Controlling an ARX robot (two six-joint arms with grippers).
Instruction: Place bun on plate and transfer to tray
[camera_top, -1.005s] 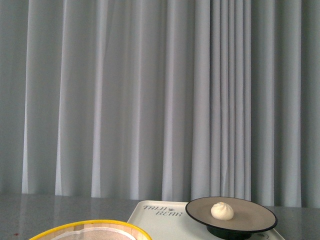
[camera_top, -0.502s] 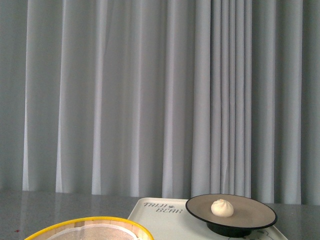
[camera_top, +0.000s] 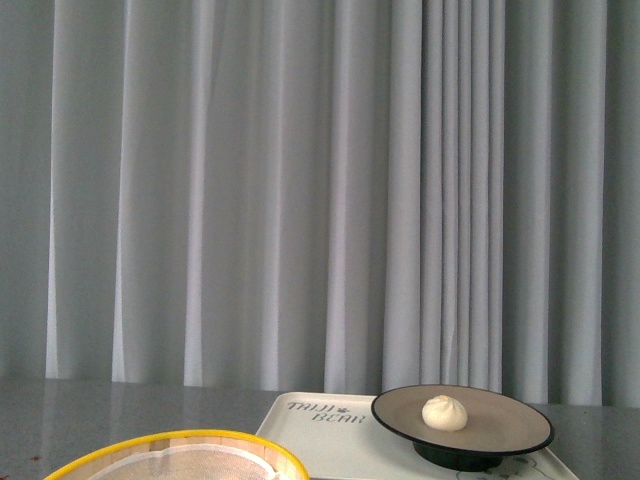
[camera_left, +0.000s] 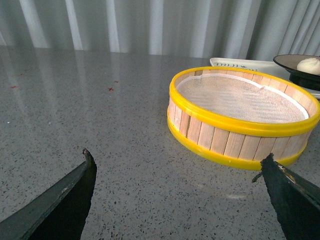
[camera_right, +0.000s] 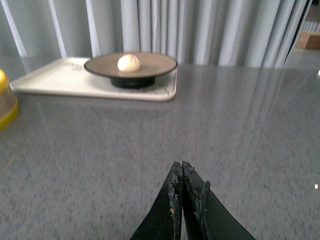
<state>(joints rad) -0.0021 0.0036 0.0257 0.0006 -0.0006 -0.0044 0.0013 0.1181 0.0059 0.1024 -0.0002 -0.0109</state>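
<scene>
Front view: bun (camera_top: 444, 412) sits on plate (camera_top: 462, 421), a little off centre. Plate stands on tray (camera_top: 330, 432), on the half away from the lettering. Steamer (camera_top: 178, 458) near the bottom edge, close to the tray. Neither arm in view. Grey curtain (camera_top: 300, 190) behind.

Left wrist view: left gripper (camera_left: 182, 192) with jaws wide apart, empty, over bare speckled table (camera_left: 75, 115). Steamer (camera_left: 243, 117) ahead of it, cloth-lined, nothing inside. Tray (camera_left: 250, 64), plate (camera_left: 300, 70) and bun (camera_left: 308, 64) show at the far edge beyond the steamer.

Right wrist view: right gripper (camera_right: 182, 187) with jaws pressed together, holding nothing, low over the table (camera_right: 240, 130). Tray (camera_right: 95, 82), plate (camera_right: 131, 66) and bun (camera_right: 128, 62) lie well ahead of it. Yellow rim of steamer (camera_right: 6, 105) just in frame.

Judgement: bun on plate, plate on tray; task looks complete or nearly so.

Handling (judged, not seen): bun likely soft, light, possibly tacky; pleats would dent under a hard squeeze. Take it low across the sides, gentle closure, never pinch the top. Plate looks rigid, glazed, probably slick and the heavier piece; thin rim overhangs the foot, so grip the rim edge, one jaw over and one under. Keep level: bun is round and could roll.
</scene>
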